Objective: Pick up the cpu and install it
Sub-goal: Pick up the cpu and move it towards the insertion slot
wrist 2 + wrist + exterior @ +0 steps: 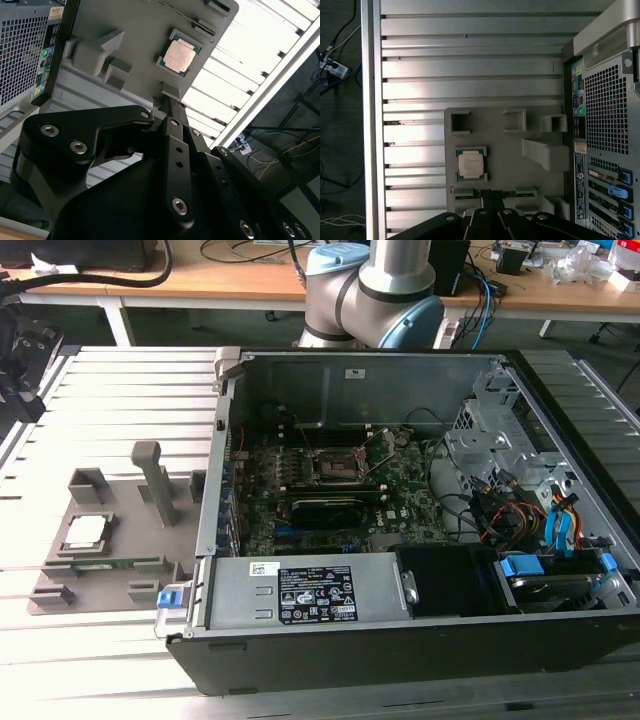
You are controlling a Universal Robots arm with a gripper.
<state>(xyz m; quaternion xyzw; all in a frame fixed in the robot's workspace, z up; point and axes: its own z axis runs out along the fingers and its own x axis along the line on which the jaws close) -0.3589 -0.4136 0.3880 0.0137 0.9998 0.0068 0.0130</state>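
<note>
The cpu [85,531] is a small square chip with a silver top, lying flat in a pocket of the grey fixture plate [130,585] at the exterior view's left. Both wrist views look down on the cpu [470,164] [179,55] from well above. My gripper [491,194] [169,102] hangs over the plate's edge beside the chip, shut with nothing in it and well clear of the chip. The black motherboard socket [338,465] with its metal frame sits inside the open computer case [300,592].
The fixture plate carries raised grey blocks and a tall post [150,475] near the chip. A long black card [330,510] lies below the socket. Cables and drive bays [530,520] crowd the case's right side. The ribbed metal table [470,55] surrounds the plate.
</note>
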